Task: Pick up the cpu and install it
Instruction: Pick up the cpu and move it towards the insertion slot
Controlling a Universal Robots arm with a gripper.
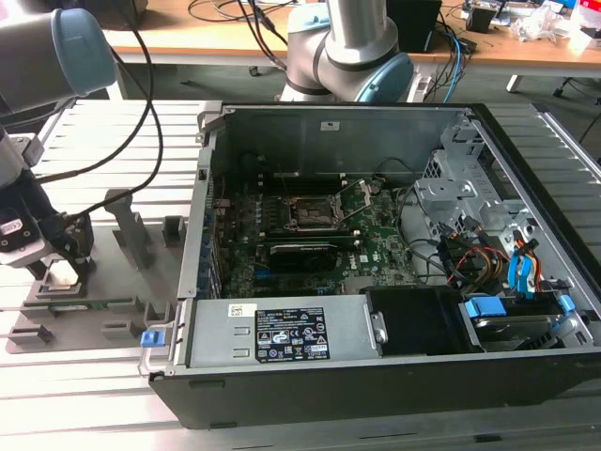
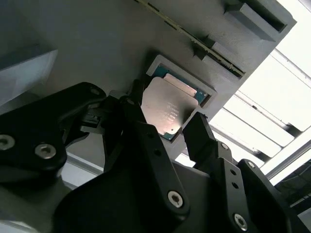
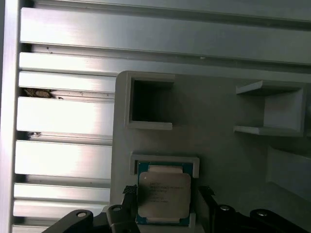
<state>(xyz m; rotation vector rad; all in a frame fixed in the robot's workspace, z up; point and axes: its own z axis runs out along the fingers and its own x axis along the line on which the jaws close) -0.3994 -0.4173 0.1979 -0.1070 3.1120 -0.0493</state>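
Second wrist view: fingers (image 2: 145, 138) straddle the cpu (image 2: 170, 108).

The cpu (image 3: 164, 195) is gleaming silvery-grey with a blue-green rim. The gripper (image 2: 165, 116) is showing black, the tray (image 3: 218, 111) plain grey, the table (image 3: 63, 116) striped silver, the motherboard (image 1: 383, 246) green.
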